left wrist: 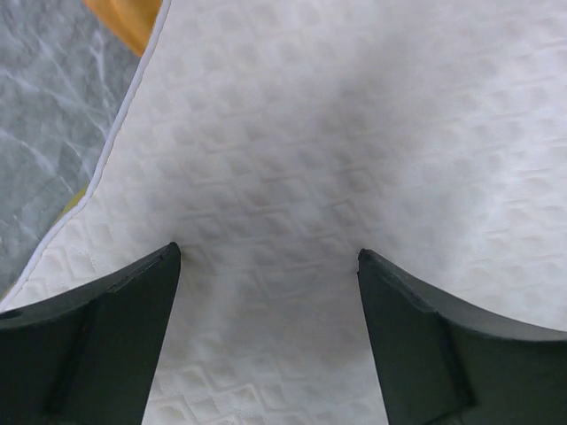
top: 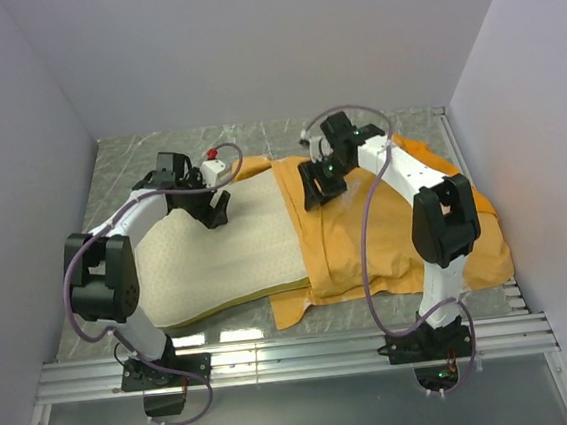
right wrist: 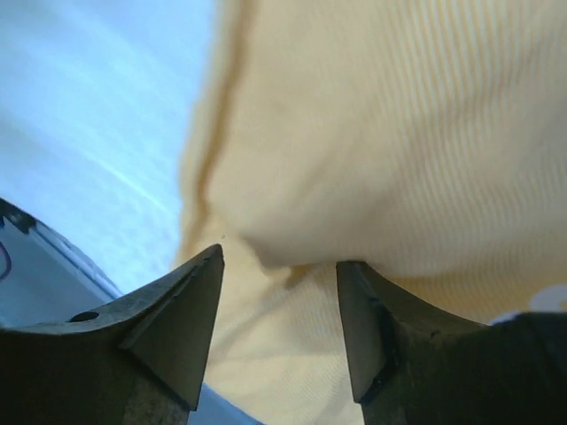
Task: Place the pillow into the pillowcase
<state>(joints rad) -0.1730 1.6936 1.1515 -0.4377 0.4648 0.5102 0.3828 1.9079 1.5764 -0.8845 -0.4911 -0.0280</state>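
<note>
While the large cream-white quilted pillow (top: 223,258) lies flat on the grey marbled table (top: 123,163), its right end is covered by the orange fabric pillowcase (top: 338,257). Farther back, the left gripper (top: 218,211) hangs spread wide over the pillow's far edge. The right gripper (top: 317,194) has orange cloth between its fingers; whether it pinches, I cannot tell.

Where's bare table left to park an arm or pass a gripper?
Bare table runs along the back wall behind the pillow and pillowcase, widest far left. A thin strip lies between pillow and near rail. Crowded: the middle, under the left gripper and right gripper; the pillowcase covers the right side.
</note>
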